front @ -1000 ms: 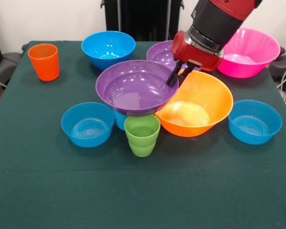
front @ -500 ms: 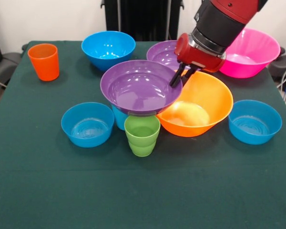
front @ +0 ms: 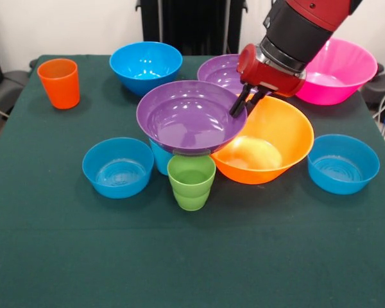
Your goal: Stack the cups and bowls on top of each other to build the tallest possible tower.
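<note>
My gripper (front: 239,108) is shut on the right rim of a wide purple bowl (front: 179,119) and holds it over the light blue cup (front: 159,159), which is mostly hidden beneath it. I cannot tell if the bowl touches the cup. The green ridged cup (front: 191,181) stands just in front. The large orange-yellow bowl (front: 269,138) sits to the right, partly under the held bowl's rim. The second purple bowl (front: 218,70) is behind the gripper. The orange cup (front: 59,83) stands far left. The pink bowl (front: 337,70) is at the back right.
Three smaller blue bowls stand on the green cloth: one at the back (front: 145,64), one front left (front: 118,167), one right (front: 343,163). The arm comes down from the top right over the pink and purple bowls.
The gripper has carried the held purple bowl a little to the right in the picture, most of it in the first half second; the bowl now sits more level.
</note>
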